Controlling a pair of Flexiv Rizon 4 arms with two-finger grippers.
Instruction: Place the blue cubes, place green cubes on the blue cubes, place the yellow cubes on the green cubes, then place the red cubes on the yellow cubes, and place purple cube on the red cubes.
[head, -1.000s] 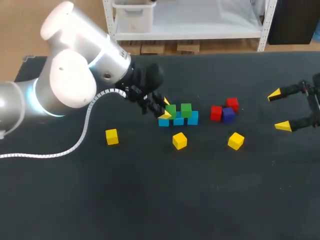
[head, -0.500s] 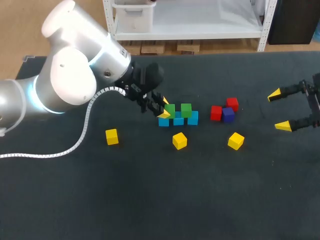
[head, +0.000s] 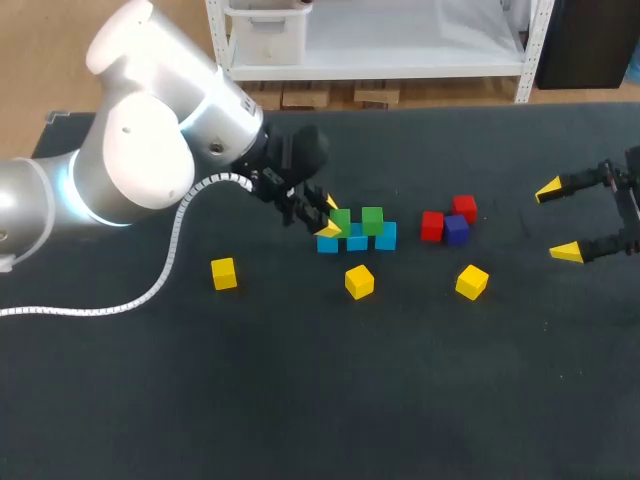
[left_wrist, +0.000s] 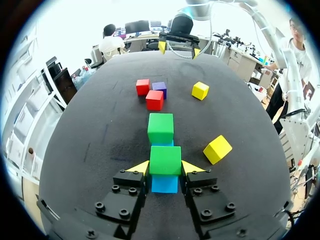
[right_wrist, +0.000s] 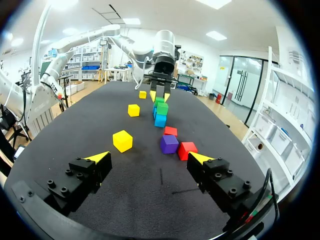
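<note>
Two-arm cube stacking, head and wrist views. Across the preceding second almost nothing had moved: the left end effector (head: 330, 217) remained at the stack and every cube kept its place, which suggested a pause at the end of the green-cube placement rather than a new step. The left end effector (left_wrist: 165, 167) stood closed to the cube's width, its yellow tips abutting opposite sides of the held green cube (left_wrist: 165, 160), which already rested on the blue cubes (head: 357, 241). Release and withdrawal were judged to be the next move. The right end effector (head: 558, 220) hung wide open and empty, well apart from the cubes near the far right of the tabletop (head: 300, 400).

The blue cubes formed a row of three with small gaps between them. The held green cube (head: 340, 220) and the other green cube (head: 372, 219) sat squarely on top of the row, side by side, edges aligned with it. The blue and green layers thus looked complete. Three yellow cubes (head: 359, 281) lay singly on the tabletop in front of the stack. Two red cubes (head: 432, 226) and the purple cube (head: 456, 230) sat clustered beside it, untouched
</note>
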